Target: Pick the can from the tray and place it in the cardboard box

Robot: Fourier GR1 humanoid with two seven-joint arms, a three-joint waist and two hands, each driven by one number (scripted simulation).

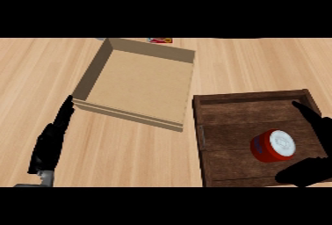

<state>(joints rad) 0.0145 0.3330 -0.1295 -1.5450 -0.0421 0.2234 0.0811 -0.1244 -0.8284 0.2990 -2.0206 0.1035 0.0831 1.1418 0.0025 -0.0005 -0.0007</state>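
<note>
Toward four o'clock on the wooden desk (130,145) sits a dark wooden tray (233,105), and the can (274,146) lies on its floor in the right half, nearer the tray's near wall than its far one. The can is red with a white end face; it is tipped over rather than standing, its long axis running roughly from eight o'clock to two o'clock, with the white end turned up and toward two o'clock. The right hand (304,172) comes in from the lower right edge around the can: straight fingers (310,115) stretch toward eleven o'clock over the tray's far right part, and the thumb part lies at about five o'clock of the can, so the hand is spread wide with the can in the gap; whether anything touches the can cannot be told. At ten o'clock of the tray, just beside its far left corner, stands the open cardboard box (97,70). The left hand (52,140) rests at eight o'clock, fingers straight and pointing toward the box's near left corner, holding nothing.
</note>
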